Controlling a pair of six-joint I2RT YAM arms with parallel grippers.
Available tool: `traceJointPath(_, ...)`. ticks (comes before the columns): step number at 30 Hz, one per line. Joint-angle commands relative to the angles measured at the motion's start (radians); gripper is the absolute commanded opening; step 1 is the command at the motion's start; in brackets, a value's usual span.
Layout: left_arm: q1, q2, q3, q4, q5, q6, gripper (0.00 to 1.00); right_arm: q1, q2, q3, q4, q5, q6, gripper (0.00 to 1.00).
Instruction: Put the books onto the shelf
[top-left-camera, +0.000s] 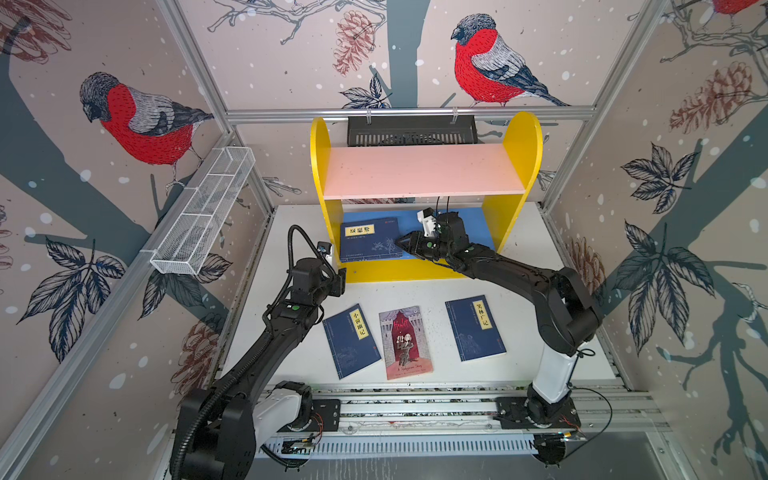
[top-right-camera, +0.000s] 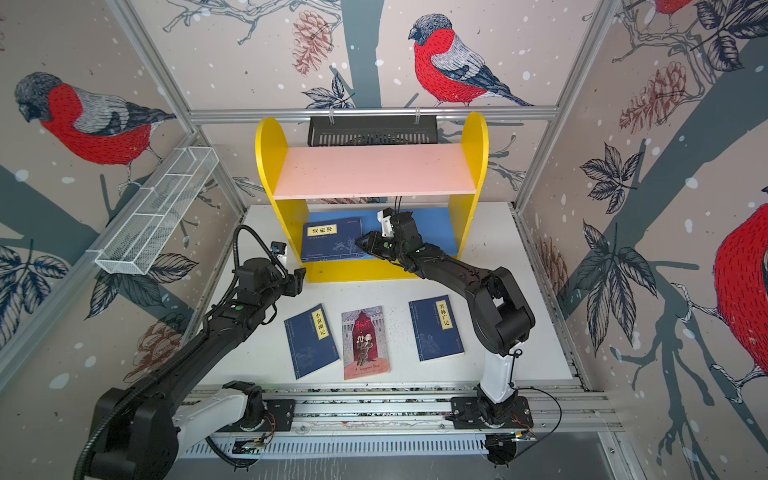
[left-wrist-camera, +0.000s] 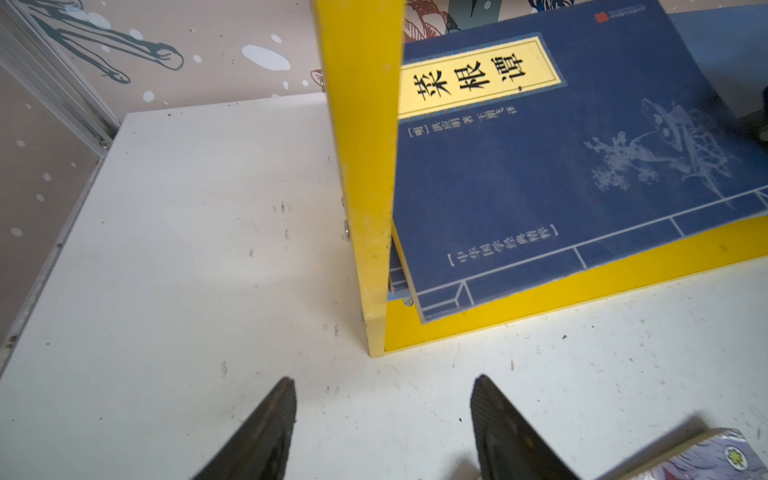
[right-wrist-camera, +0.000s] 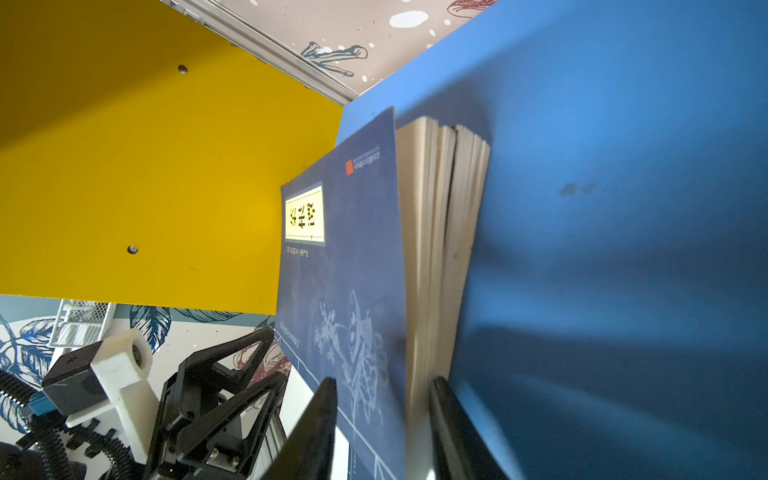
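Top views: navy bk "菜根谭" (top-left-camera: 370, 245) lies on shelf (top-left-camera: 515, 166) blue lower board (top-left-camera: 473, 216). "小窗幽记" bk (top-left-camera: 351, 345), "Hamlet" (top-left-camera: 405, 343) and "笑林广记" bk (top-left-camera: 474, 328) are on table (top-left-camera: 519, 365).
L wrist: left gripper (left-wrist-camera: 382, 386) spread, empty, by shelf side.
R wrist: right gripper (right-wrist-camera: 382, 384) part open around "菜根谭" edge.

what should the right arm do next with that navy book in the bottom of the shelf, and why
Probably close the right gripper on the book's edge. Its jaws are still part open around the navy book, which already lies cover-up inside the shelf over the blue lower board, beside the yellow side panel, so little seems left but gripping and settling it.
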Motion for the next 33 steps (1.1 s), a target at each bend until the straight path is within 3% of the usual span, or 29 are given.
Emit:
traceJointPath(1,0.001,0.001,-0.007,0.097,-0.037,0.011,0.67,0.001,-0.006,0.003,0.045,-0.017,0.008,0.39)
traceJointPath(14,0.003,0.004,-0.013,0.126,-0.047,0.003,0.64,-0.004,0.002,0.009,0.058,-0.026,0.016,0.40)
traceJointPath(24,0.007,-0.009,-0.006,0.002,-0.025,0.135,0.66,-0.010,-0.010,0.008,0.054,-0.030,0.010,0.39)
traceJointPath(33,0.007,-0.001,-0.027,0.083,-0.002,0.116,0.68,-0.007,0.007,0.010,0.084,-0.041,0.025,0.38)
